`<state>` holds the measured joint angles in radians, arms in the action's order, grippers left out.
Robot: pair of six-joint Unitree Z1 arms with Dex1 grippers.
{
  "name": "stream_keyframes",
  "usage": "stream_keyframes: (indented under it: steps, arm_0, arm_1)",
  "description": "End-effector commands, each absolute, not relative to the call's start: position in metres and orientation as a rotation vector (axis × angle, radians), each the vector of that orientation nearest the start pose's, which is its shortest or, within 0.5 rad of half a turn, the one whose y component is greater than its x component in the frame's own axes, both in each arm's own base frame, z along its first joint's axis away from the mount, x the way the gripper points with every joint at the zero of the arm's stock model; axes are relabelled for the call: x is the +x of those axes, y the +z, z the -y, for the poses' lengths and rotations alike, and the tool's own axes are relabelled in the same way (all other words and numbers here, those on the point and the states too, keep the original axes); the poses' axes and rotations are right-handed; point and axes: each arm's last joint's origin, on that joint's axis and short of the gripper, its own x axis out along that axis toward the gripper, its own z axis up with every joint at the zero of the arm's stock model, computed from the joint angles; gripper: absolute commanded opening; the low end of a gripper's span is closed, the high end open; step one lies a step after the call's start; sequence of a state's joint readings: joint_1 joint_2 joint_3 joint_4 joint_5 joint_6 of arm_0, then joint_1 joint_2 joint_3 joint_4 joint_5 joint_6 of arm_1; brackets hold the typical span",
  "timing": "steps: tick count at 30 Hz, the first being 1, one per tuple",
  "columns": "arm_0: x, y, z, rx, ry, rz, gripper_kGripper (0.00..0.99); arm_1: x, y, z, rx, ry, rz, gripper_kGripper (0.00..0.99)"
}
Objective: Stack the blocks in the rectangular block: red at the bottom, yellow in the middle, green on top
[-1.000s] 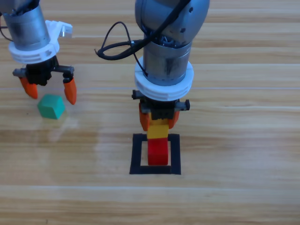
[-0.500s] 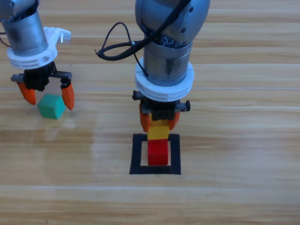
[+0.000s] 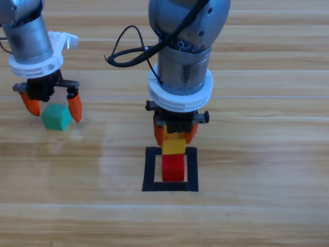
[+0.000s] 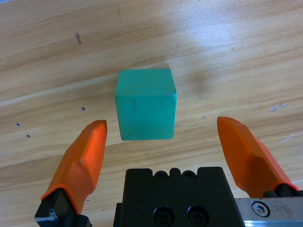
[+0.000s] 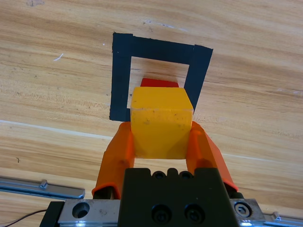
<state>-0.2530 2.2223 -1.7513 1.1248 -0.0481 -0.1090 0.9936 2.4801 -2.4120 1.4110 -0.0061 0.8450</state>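
- Setting: a robotics lab or test bench, judged from the rig and the props.
- Worktop (image 3: 267, 62): pale wood planks filling every view, with small scuffs and specks in the wrist views.
- Two grey arms enter from the top edge of the high view, a loose black cable (image 3: 126, 49) looped beside the right one.
- Black tape outline (image 3: 170, 183) stuck flat on the wood as a marked target.
- Props are plain coloured cubes, such as the teal-green cube (image 3: 56, 117).

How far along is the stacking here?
Done: small red cube sits inside the black tape outline. In hand: right hand grips the yellow cube above it. Left: teal-green cube lies on the table between the open left hand.
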Motion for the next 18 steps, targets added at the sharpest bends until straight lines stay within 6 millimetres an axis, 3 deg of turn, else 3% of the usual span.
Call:
stream_keyframes:
  steps: [1,18]
  arm_0:
    - [0.416,0.199,0.101,0.064,-0.144,-1.637,0.990]
    - [0.416,0.192,0.102,0.062,-0.155,-1.646,0.990]
  arm_1:
    - [0.269,0.194,-0.439,-0.146,0.125,-1.597,0.000]
    - [0.271,0.177,-0.443,-0.160,0.111,-1.614,0.000]
